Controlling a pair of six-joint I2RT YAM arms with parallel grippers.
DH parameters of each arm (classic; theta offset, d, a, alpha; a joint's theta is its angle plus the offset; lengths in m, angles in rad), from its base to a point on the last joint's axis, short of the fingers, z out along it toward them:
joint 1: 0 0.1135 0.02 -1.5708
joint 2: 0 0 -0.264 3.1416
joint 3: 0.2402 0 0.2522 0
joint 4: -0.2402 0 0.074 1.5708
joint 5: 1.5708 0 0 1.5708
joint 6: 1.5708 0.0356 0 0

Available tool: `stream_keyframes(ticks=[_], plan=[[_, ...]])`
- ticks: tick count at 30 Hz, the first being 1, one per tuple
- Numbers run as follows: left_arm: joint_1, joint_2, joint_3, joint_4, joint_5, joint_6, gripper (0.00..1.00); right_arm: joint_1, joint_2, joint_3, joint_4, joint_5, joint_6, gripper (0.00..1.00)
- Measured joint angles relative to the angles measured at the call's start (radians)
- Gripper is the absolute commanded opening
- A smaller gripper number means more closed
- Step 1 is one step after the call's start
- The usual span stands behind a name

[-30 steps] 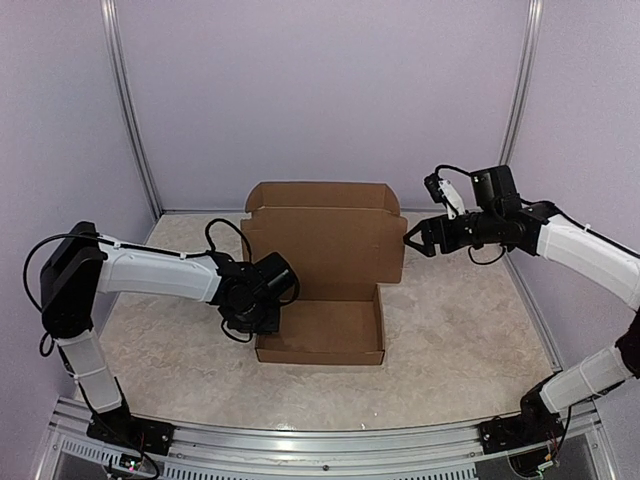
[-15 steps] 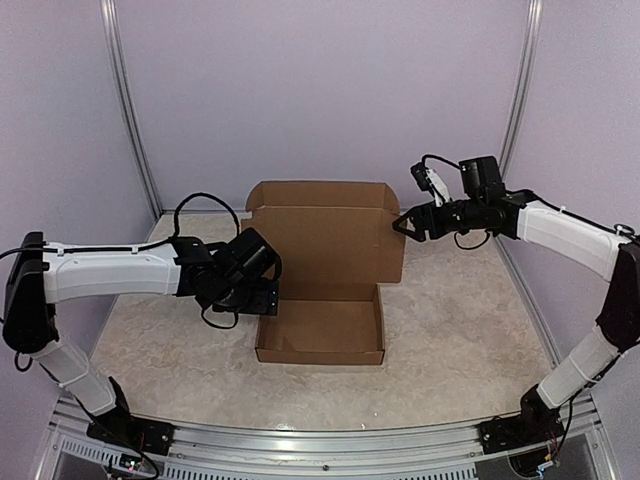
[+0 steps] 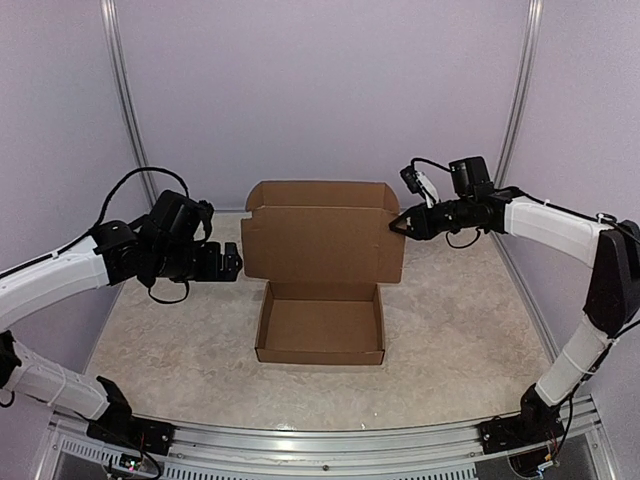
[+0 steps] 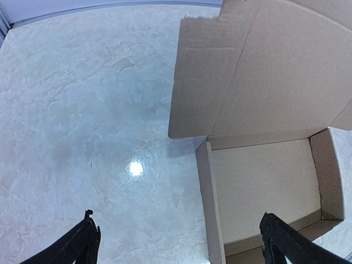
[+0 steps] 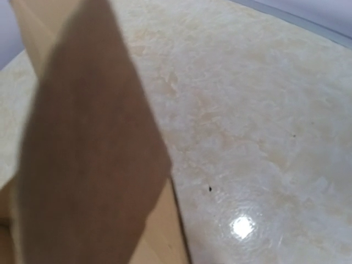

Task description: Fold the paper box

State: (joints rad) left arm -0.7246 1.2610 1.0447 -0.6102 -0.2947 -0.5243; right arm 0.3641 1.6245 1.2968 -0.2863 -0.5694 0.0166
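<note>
The paper box (image 3: 321, 330) is a brown cardboard tray in the middle of the table, with its lid panel (image 3: 322, 235) standing upright behind it. My left gripper (image 3: 233, 262) hovers just left of the lid's left flap, open and holding nothing. In the left wrist view its black fingertips (image 4: 88, 234) are spread wide over the table and the tray's left wall (image 4: 209, 209). My right gripper (image 3: 394, 226) has its tips at the lid's upper right edge. The right wrist view shows a blurred brown flap (image 5: 88, 154) close to the lens, and my fingers are hidden.
The box stands on a pale marbled tabletop (image 3: 460, 320) enclosed by lilac walls with metal corner posts (image 3: 128, 120). A metal rail (image 3: 320, 445) carrying both arm bases runs along the near edge.
My left arm has drawn back to the left, away from the tray's left wall, and its jaws have opened. My right gripper has moved left onto the lid's right edge and its jaws have narrowed.
</note>
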Motion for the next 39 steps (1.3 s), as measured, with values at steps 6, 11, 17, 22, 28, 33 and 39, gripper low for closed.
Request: stream_keyframes(ticks=[6,11,17,22,28,33,39], plan=[[0.104,-0.079,0.011,0.005,0.058,0.083,0.99,0.0,0.004,0.0,-0.002,-0.024,-0.016,0.1],[0.2,-0.083,0.026,0.004,0.103,0.13,0.99,0.0,0.004,0.0,-0.003,-0.042,-0.034,0.0],[0.26,-0.06,0.043,0.054,0.199,0.173,0.99,0.0,0.004,0.0,-0.009,-0.058,-0.055,0.0],[0.283,0.026,0.074,0.149,0.316,0.239,0.98,0.0,0.0,-0.008,-0.008,-0.068,-0.067,0.0],[0.306,0.097,0.07,0.251,0.398,0.368,0.96,0.0,-0.036,-0.046,-0.008,-0.083,-0.092,0.0],[0.369,0.145,0.077,0.29,0.504,0.483,0.9,0.0,-0.085,-0.093,0.0,-0.097,-0.122,0.0],[0.438,0.216,0.071,0.345,0.654,0.616,0.92,0.0,-0.109,-0.114,0.001,-0.116,-0.159,0.0]])
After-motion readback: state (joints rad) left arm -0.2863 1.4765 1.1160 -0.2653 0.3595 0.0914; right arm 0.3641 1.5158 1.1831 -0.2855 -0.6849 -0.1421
